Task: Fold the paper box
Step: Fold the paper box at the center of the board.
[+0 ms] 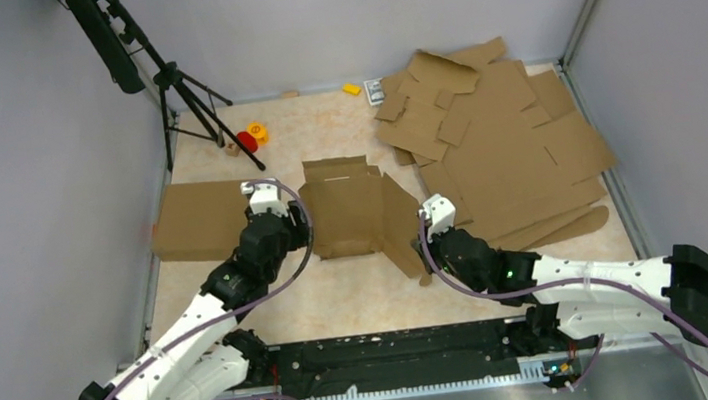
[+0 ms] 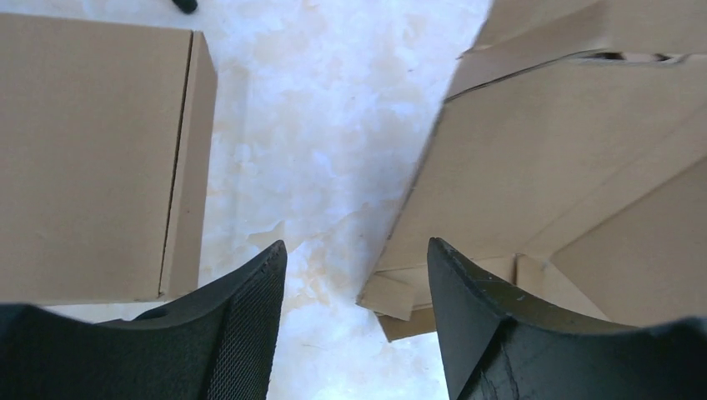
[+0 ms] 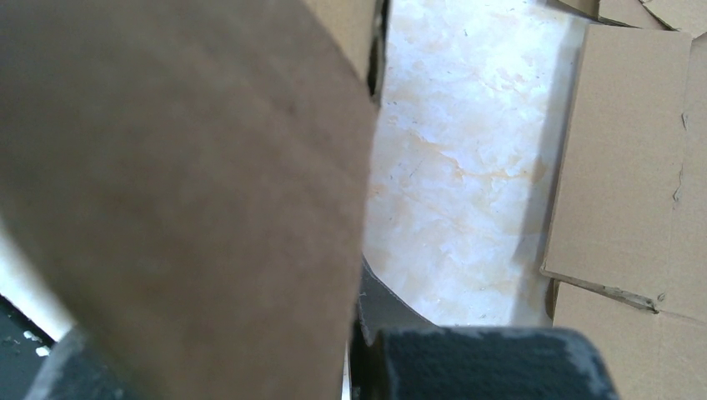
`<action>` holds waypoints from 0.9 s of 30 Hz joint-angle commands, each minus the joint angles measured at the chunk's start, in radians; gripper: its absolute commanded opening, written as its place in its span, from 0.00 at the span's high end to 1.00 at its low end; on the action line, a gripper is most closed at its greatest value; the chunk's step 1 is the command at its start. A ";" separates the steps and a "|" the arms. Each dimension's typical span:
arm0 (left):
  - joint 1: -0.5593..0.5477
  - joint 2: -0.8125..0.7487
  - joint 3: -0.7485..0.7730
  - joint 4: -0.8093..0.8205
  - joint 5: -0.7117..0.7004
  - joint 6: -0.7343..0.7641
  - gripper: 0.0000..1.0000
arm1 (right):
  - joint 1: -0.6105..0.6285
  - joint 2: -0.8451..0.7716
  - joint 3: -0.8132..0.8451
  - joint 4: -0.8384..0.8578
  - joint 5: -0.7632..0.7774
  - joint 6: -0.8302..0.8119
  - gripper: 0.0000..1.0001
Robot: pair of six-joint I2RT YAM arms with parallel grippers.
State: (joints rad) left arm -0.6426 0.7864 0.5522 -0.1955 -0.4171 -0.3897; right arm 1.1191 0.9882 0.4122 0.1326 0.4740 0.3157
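Observation:
The paper box [image 1: 347, 216] lies in the middle of the table, partly folded, with its back wall raised and a side flap sticking out to the right. My left gripper [image 1: 275, 201] hovers at its left edge, open and empty. In the left wrist view the gripper [image 2: 357, 254] frames bare table, with the box's left wall [image 2: 567, 167] beside the right finger. My right gripper [image 1: 429, 224] is at the right flap. In the right wrist view that flap [image 3: 183, 183] fills the left half, pressed against the padded finger [image 3: 483, 362]. The other finger is hidden behind it.
A closed brown box [image 1: 196, 221] lies left of my left gripper; it also shows in the left wrist view [image 2: 83, 158]. A stack of flat cardboard blanks [image 1: 506, 152] covers the right back. A tripod [image 1: 181, 89] and small red and orange items [image 1: 250, 137] stand at the back left.

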 commanded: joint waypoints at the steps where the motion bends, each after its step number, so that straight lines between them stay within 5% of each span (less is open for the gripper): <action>1: 0.051 0.047 -0.032 0.107 0.052 0.025 0.37 | 0.018 0.003 -0.030 -0.108 -0.032 -0.010 1.00; 9: 0.088 0.189 -0.034 0.232 0.129 0.018 0.58 | 0.018 0.004 -0.023 -0.106 -0.033 -0.010 1.00; 17: 0.113 0.282 -0.023 0.282 0.167 0.046 0.59 | 0.018 0.004 -0.016 -0.103 -0.035 -0.016 1.00; 23: 0.119 0.305 -0.011 0.284 0.260 0.044 0.95 | 0.019 0.010 -0.011 -0.102 -0.027 -0.009 1.00; 27: 0.118 0.300 -0.031 0.328 0.321 0.004 1.00 | 0.023 0.029 0.005 -0.085 -0.008 0.015 1.00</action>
State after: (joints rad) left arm -0.5293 1.0897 0.5179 0.0483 -0.1829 -0.3477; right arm 1.1194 0.9886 0.4122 0.1326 0.4698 0.3183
